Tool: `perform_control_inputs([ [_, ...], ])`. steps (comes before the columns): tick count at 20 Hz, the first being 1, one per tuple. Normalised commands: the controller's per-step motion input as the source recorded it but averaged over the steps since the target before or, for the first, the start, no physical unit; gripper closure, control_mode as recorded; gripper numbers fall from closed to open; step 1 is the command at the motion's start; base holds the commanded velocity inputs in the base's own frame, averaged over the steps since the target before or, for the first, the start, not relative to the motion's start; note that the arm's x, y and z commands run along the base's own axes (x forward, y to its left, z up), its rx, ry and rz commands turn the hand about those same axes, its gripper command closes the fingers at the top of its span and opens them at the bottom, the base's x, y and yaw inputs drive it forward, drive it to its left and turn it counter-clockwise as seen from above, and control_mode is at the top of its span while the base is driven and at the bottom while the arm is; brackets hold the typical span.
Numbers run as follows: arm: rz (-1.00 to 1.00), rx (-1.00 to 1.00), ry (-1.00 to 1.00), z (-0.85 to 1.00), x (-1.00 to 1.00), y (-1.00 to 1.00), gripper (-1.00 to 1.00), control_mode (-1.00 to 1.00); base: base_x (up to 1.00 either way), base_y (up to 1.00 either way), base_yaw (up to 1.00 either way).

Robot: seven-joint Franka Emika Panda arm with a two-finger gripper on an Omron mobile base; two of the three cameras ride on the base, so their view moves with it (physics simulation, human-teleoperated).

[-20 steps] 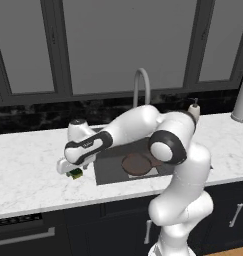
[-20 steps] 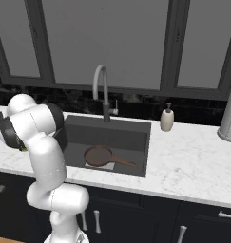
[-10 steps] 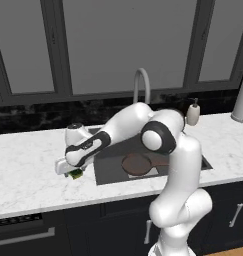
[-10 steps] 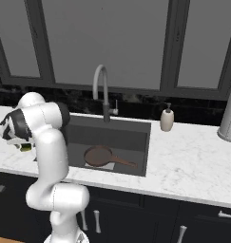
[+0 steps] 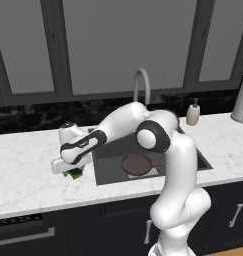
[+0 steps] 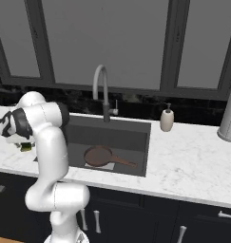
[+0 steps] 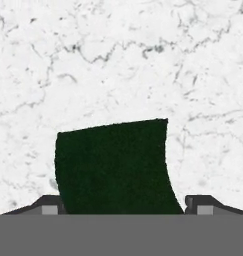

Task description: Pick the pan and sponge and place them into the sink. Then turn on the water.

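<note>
1. The sponge (image 7: 115,167) shows a flat, matte dark green top, roughly rectangular, lying on the white marble counter (image 7: 118,60) with its thin grey veining.
2. In the hand view the two dark finger tips (image 7: 49,204) stand at either side of the sponge, right against its edges. The frames do not settle whether they already press it, so I cannot tell if it is gripped.
3. The pan (image 5: 137,164), round, shallow and reddish-brown, lies on the floor of the dark grey sink (image 5: 105,167); its thin handle points away to the right in the right base view.
4. The left base view shows the gripper (image 5: 72,169) low over the counter just left of the sink, with a sliver of green and yellow under it.
5. Compared with a second ago, the arm has moved a little and the hand sits slightly further left in the left base view; pan and sponge lie where they were.
6. The right base view shows the gooseneck faucet (image 6: 101,90) in full, and the sponge as a small green patch beside the arm.
</note>
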Motion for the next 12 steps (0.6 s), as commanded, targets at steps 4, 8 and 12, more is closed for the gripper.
perform_control_inputs([
  [4,-0.03,0.0,0.0,-0.13,0.02,0.04,1.0,-1.0,0.0,0.0,0.0],
  [8,0.0,0.0,0.0,-0.06,0.0,-0.04,1.0,-1.0,0.0,0.0,0.0],
  [12,0.0,0.05,-0.03,0.14,-0.09,-0.7,1.0,-1.0,0.0,0.0,0.0],
])
